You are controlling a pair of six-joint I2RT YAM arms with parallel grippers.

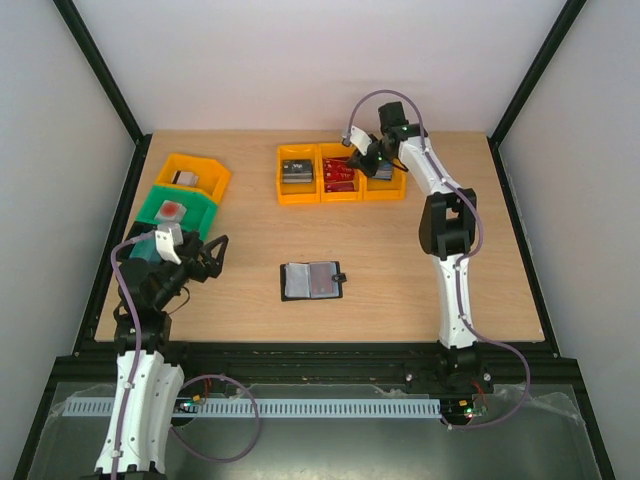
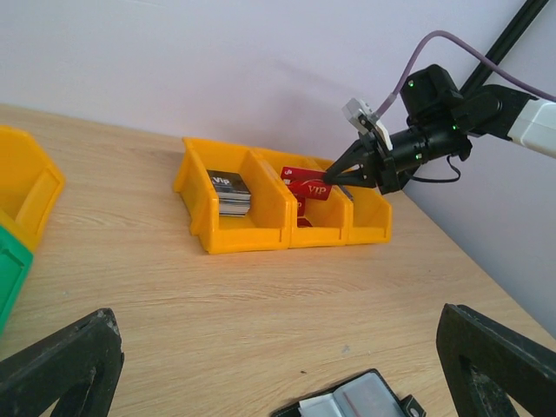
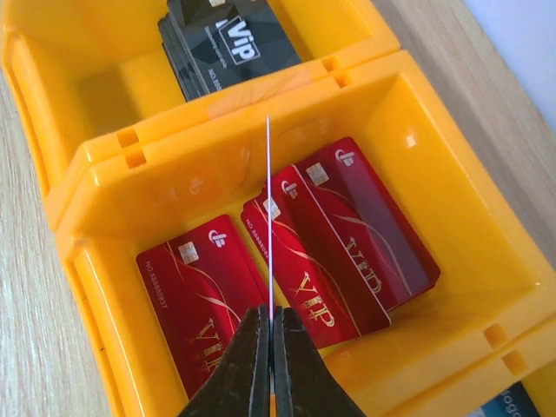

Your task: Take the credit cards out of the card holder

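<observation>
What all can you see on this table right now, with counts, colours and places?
card holder: one, black, lying open, table centre.
joined orange bins: three, far centre.
separate orange bin: one, far left.
green bin: one, left, just in front of the separate orange bin.
black cards: a stack, leftmost joined bin.
red cards: several, middle joined bin.
held red card: one, above the middle bin.
left gripper: open, near left.
right gripper: shut on the held card.
</observation>
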